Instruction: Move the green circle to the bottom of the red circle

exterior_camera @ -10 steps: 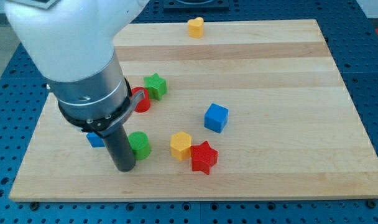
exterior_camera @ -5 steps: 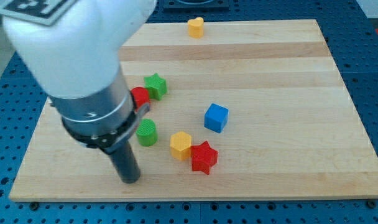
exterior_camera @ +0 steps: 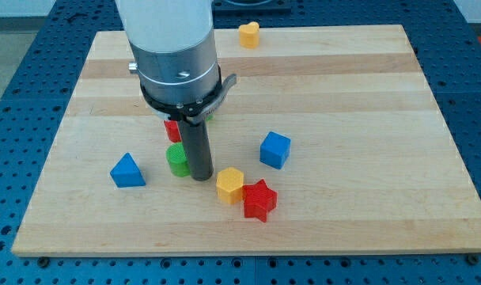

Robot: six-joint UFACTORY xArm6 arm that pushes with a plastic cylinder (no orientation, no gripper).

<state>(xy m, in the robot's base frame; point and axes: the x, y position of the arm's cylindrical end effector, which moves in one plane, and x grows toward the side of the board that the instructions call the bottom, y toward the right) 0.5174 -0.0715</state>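
Observation:
The green circle (exterior_camera: 176, 160) lies left of centre on the board, just below the red circle (exterior_camera: 172, 131), which is partly hidden behind the arm. My tip (exterior_camera: 202, 176) rests on the board right beside the green circle, on its right side and seemingly touching it. The rod and the arm's grey body cover the area above the red circle.
A blue triangle (exterior_camera: 127, 171) lies at the left. A yellow hexagon (exterior_camera: 230, 185) and a red star (exterior_camera: 259, 199) sit close to the right of my tip. A blue cube (exterior_camera: 275, 150) is further right. A yellow heart (exterior_camera: 249, 34) is at the top edge. A green block is hidden behind the arm.
The arm swung from the view's left to the centre. My tip moved from below-left of the green circle to its right side. The green circle shifted up and slightly left, under the red circle.

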